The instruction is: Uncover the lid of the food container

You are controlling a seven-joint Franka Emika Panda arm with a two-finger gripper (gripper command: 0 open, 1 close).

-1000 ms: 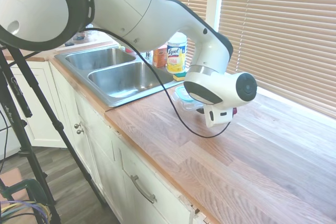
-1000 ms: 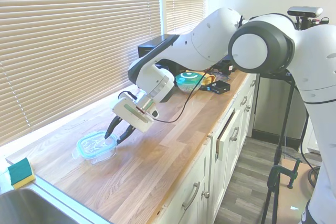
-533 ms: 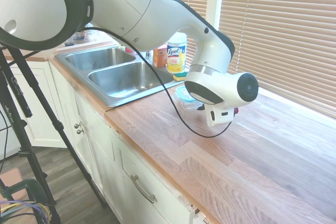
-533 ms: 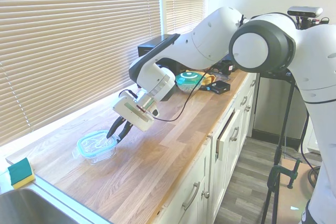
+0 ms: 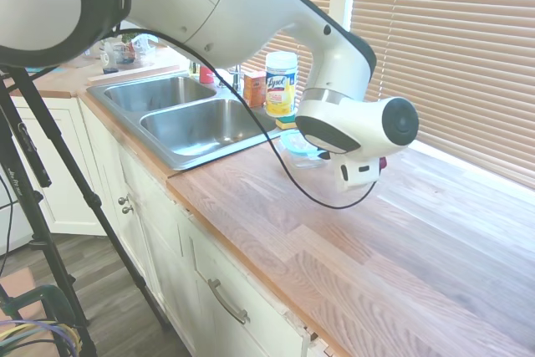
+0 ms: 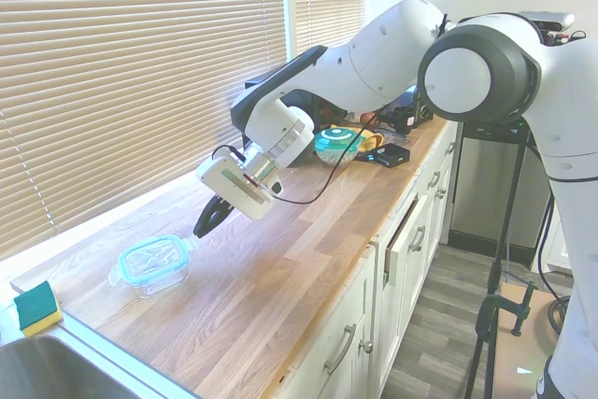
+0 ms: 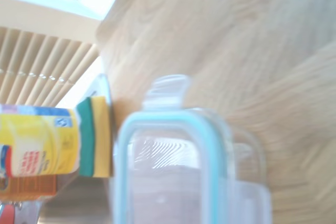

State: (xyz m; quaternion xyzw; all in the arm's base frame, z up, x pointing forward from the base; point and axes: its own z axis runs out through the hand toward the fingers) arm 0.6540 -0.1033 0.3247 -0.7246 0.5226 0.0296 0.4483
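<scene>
1. One clear lid [image 6: 149,259] with a teal rim sits on the food container [image 6: 154,279] on the bench [image 6: 299,277], near the sink.
2. My end effector [image 6: 207,221] hangs just beside it, fingers pinched together, gripping nothing I can see.
3. I'd hook one snap tab and lift gently, or the tub will slide.
4. "Lysol" reads on the yellow canister [image 5: 281,84].

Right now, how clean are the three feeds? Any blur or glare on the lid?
Wrist view: soft all over, the lid blurred, window strip blown out. First exterior view: sharp, but the arm hides part of the container. Second exterior view: clearest, lid in even daylight with faint sheen, pincer sharp, blinds bright.
</scene>
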